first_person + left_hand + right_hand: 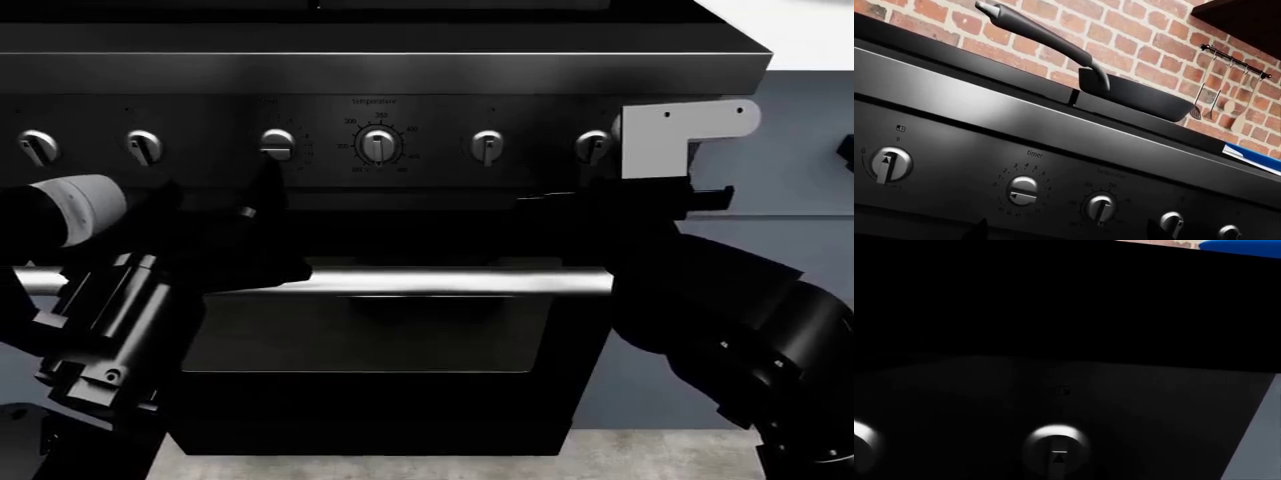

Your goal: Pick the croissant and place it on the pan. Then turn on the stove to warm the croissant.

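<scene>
The pan point(1137, 95) sits on the stove point(400, 75); croissant unseen. The left claw point(260, 195), state unclear, is just below a knob point(276, 143). Turning seems left.

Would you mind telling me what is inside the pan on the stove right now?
That cannot be seen. The left wrist view looks up at the pan from below the stove front, so only its dark outer wall and long handle show; the wall hides the interior, and no croissant is visible.
</scene>
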`<state>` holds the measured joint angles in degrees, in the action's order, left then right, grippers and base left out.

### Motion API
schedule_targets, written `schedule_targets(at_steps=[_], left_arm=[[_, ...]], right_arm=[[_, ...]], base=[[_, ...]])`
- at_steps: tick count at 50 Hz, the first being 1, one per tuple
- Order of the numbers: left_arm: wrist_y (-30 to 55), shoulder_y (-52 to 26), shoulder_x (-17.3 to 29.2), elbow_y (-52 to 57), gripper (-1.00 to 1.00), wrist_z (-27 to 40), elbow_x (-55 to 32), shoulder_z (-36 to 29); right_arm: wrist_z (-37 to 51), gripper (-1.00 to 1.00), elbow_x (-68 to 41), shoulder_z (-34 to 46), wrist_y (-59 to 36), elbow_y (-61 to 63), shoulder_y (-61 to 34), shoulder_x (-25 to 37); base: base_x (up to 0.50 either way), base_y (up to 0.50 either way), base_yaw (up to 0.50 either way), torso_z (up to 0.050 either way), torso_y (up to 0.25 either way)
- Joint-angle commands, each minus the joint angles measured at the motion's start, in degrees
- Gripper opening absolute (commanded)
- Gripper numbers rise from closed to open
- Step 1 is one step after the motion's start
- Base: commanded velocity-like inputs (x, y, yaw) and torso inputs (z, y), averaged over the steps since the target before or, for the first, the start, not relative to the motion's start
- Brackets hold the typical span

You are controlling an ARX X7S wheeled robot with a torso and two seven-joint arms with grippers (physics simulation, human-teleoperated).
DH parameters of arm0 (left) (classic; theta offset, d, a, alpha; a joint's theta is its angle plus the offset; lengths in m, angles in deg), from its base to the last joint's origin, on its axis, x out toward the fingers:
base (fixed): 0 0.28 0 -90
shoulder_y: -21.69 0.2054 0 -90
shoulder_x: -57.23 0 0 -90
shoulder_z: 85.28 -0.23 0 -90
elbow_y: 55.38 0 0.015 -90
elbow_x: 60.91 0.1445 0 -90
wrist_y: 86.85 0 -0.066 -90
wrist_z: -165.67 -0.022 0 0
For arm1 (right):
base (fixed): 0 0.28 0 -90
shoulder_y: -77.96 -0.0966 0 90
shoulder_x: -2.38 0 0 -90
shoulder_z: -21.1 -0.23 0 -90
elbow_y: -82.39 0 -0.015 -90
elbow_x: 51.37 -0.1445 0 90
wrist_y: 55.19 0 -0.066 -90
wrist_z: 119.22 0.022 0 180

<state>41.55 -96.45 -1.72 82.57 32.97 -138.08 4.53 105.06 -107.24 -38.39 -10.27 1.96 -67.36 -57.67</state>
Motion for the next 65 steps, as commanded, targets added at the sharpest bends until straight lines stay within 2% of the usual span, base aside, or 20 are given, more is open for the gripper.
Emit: schedule_targets(at_steps=[1, 9, 12, 18, 33, 48, 65], left_arm=[[-0.2, 0.1, 0.0, -0.1, 1.0, -0.1, 0.2, -0.2], [-0.3, 0.1, 0.0, -0.2, 1.0, -0.2, 0.3, -0.5], [-0.3, 0.0, 0.1, -0.2, 1.0, -0.1, 0.2, -0.5], [-0.4, 0.0, 0.2, 0.1, 1.0, 0.1, 0.0, -0.5], [-0.8, 0.2, 0.2, -0.1, 1.0, -0.2, 0.3, -0.8], [-1.0, 0.5, 0.0, -0.4, 1.0, -0.5, 0.7, -1.3], [-1.3, 0.8, 0.0, -0.5, 1.0, -0.7, 1.0, -1.6]], right_arm=[[-0.3, -1.0, 1.0, 0.2, -0.7, 0.9, -0.1, 0.2], [-1.6, -1.0, 2.9, 2.0, -0.5, 1.9, -0.7, 0.9], [-3.8, -1.0, 7.9, 6.5, -0.4, 3.3, -2.5, 2.3], [-5.4, -1.0, 11.9, 10.4, -0.6, 4.5, -3.8, 3.4], [-7.7, -1.0, 14.0, 13.5, -1.8, 4.5, -5.4, 4.5], [-14.1, -1.0, 21.8, 23.0, -3.2, 5.0, -10.0, 7.5], [-19.2, -1.0, 26.2, 29.3, -5.0, 4.8, -14.1, 9.2]], base=[[0.0, 0.0, 0.0, 0.0, 0.0], [0.0, 0.0, 0.0, 0.0, 0.0], [0.0, 0.0, 0.0, 0.0, 0.0], [0.0, 0.0, 0.0, 0.0, 0.005], [0.0, 0.0, 0.0, 0.0, 0.004], [0.0, 0.0, 0.0, 0.0, 0.002], [0.0, 0.0, 0.01, 0.001, 0.001]])
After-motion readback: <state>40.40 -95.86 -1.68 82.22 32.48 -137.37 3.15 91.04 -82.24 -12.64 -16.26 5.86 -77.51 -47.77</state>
